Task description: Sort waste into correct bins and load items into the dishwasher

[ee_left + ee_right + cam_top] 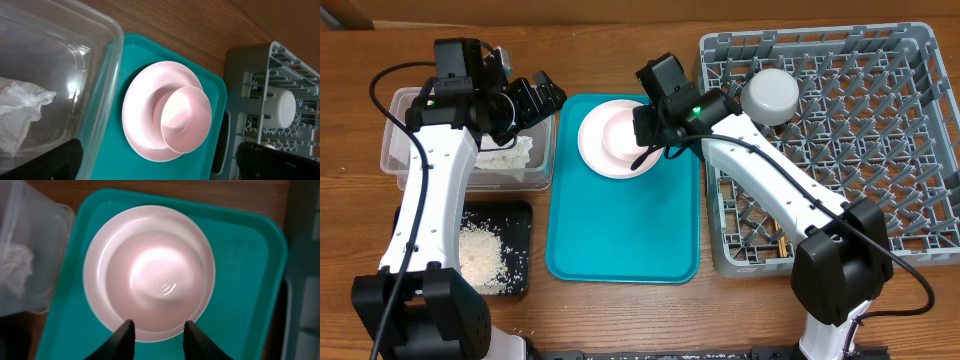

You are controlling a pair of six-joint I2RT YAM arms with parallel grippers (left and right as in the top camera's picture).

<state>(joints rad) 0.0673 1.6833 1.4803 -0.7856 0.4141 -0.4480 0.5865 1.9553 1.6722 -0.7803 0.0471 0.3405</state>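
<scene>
- I see the right gripper (156,336) hanging over the pink plate (595,140). Its 2 fingers (124,337) stand a modest way apart, with nothing pinched between them.
- In the right wrist view, those fingertips frame the plate's rim at 6 o'clock. I cannot tell whether they touch it.
- The plate lies on the teal tray (620,230), at the tray's 12 o'clock end.
- The pink bowl (185,117) sits upright on the plate. In the left wrist view it is off centre toward 4 o'clock, its edge reaching the plate's rim.
- My left gripper (532,98) hovers over the clear tub (390,150), near the tub's 2 o'clock corner. Its fingers (55,160) are spread as wide as they go and hold nothing.
- The tub sits at 10 o'clock on the table, just beside the teal tray. Crumpled white tissue (505,155) lies inside it, toward the wall nearest the tray.
- The black tray (520,215) lies at 8 o'clock, directly at 6 o'clock from the tub. Loose white rice (480,255) is scattered over its floor.
- The grey dish rack (880,150) fills the 3 o'clock side of the table, close against the teal tray's edge.
- A pale bowl (770,93) rests in the rack near its 11 o'clock corner, apparently mouth down.
- A small brown sliver shows low in the rack at 7 o'clock, partly under the right arm. It is too small for me to name.
</scene>
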